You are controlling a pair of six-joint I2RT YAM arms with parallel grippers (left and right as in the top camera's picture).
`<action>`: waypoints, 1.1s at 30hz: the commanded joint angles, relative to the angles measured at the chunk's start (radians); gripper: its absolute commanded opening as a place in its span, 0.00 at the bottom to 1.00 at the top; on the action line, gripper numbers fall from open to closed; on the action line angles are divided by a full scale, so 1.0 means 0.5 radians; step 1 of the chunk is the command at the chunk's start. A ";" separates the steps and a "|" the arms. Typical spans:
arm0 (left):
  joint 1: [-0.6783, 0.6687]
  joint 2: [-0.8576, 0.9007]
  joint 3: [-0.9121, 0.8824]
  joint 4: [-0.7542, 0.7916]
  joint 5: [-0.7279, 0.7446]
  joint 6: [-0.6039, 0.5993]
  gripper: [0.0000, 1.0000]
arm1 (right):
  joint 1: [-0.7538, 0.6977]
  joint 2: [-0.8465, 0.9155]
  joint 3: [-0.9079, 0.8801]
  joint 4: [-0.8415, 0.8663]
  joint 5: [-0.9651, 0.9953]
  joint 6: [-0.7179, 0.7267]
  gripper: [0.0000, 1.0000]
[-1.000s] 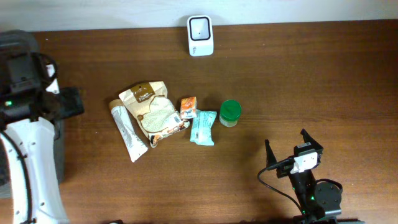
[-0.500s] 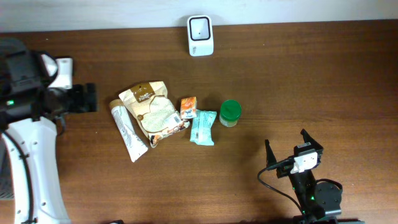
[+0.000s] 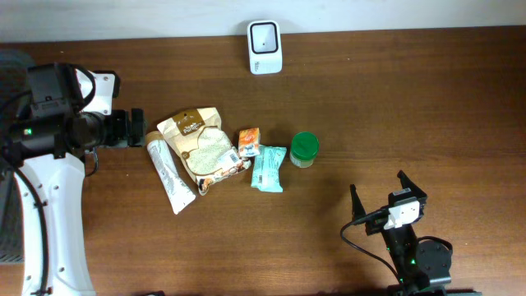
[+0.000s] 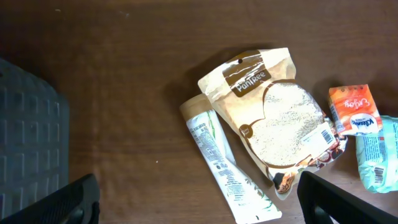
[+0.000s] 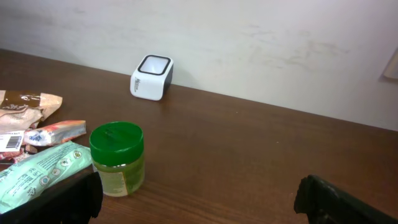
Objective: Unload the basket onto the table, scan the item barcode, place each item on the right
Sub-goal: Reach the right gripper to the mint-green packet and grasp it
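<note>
**Obscured / cut off**
- L wrist view: only the two finger ends of the L end effector (image 3: 135,129) show, in the bottom corners. The teal packet (image 4: 378,152) is cut by the R edge. A grey plastic basket (image 4: 28,130) is cut by the L edge.
- R wrist view: the pouch (image 5: 22,102) and the teal packet are cut by the L edge. The tube is out of frame.
- Small print on the tube (image 3: 168,173) and pouch is too fine to read. A white barcode label (image 4: 317,140) sits at the pouch's lower corner, face up.
- Contents of the green-lidded jar (image 3: 304,150): can't tell.

**Positions**
- Items lie in one cluster mid-surface (image 3: 394,99). L to R: tube, pouch, orange packet (image 3: 249,141), teal packet, jar.
- Orange packet touches the pouch edge and the teal packet.
- Jar stands upright, just beside the teal packet.
- Scanner (image 3: 265,47) stands at the far edge, well apart from the cluster, window facing up.

**End effectors**
- L: fingers wide apart, nothing betw. them, high above the surface, L of the tube's upper end.
- R end effector (image 3: 379,187): fingers wide apart and empty, near the front edge, apart from the jar.

**Change vs. earlier frames**
- L arm has travelled R from the surface's L edge towards the tube.
- Items, scanner and R arm unchanged.
</note>
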 commanded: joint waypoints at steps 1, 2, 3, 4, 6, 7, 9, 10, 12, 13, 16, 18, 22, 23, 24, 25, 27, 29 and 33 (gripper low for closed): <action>-0.002 -0.045 0.014 -0.003 0.035 0.032 0.99 | 0.016 -0.013 -0.017 0.000 0.011 0.006 0.98; -0.002 -0.045 0.014 -0.002 0.035 0.032 0.99 | 0.016 -0.013 -0.017 0.000 0.011 0.006 0.98; -0.002 -0.045 0.014 -0.002 0.035 0.032 0.99 | 0.016 -0.013 -0.017 0.000 0.010 0.006 0.98; -0.002 -0.045 0.014 -0.002 0.035 0.032 0.99 | 0.016 -0.013 -0.017 0.000 0.010 0.006 0.98; -0.002 -0.045 0.014 -0.002 0.035 0.032 1.00 | 0.016 -0.013 -0.017 0.008 0.010 0.006 0.98; -0.002 -0.045 0.014 -0.002 0.035 0.032 0.99 | 0.016 -0.013 -0.017 0.028 0.010 0.006 0.98; -0.002 -0.045 0.014 -0.002 0.035 0.032 0.99 | 0.016 -0.013 -0.017 0.053 -0.227 0.007 0.98; -0.002 -0.045 0.014 -0.003 0.035 0.032 0.99 | 0.016 -0.013 -0.017 0.055 -0.371 0.008 0.98; -0.002 -0.045 0.014 -0.002 0.035 0.032 0.99 | 0.016 -0.007 0.003 0.059 -0.592 0.317 0.98; -0.002 -0.045 0.014 -0.002 0.035 0.032 0.99 | 0.016 0.012 0.040 0.060 -0.651 0.454 0.98; -0.002 -0.045 0.014 -0.002 0.035 0.032 0.99 | 0.016 0.186 0.285 0.047 -0.902 0.598 0.98; -0.002 -0.045 0.014 -0.002 0.035 0.032 0.99 | 0.016 0.475 0.536 -0.035 -1.128 0.639 0.98; -0.002 -0.045 0.014 -0.002 0.035 0.032 0.99 | 0.017 1.377 1.250 -0.465 -1.477 0.582 0.98; -0.002 -0.045 0.014 -0.002 0.036 0.032 1.00 | 0.019 1.617 1.453 -0.644 -1.539 0.513 0.98; -0.002 -0.045 0.014 -0.002 0.035 0.032 0.99 | 0.038 1.855 1.654 -0.851 -1.556 0.424 0.98; -0.002 -0.045 0.014 -0.003 0.035 0.032 0.99 | 0.076 2.090 1.849 -1.056 -1.556 0.346 0.98; -0.002 -0.045 0.014 -0.002 0.035 0.032 0.99 | 0.158 2.431 2.096 -1.305 -1.555 0.334 0.98; -0.002 -0.045 0.014 -0.003 0.035 0.032 0.99 | 0.301 2.802 2.283 -1.469 -1.554 0.336 0.98; -0.002 -0.045 0.014 -0.002 0.035 0.032 0.99 | 0.575 3.179 2.299 -1.505 -1.236 0.519 0.98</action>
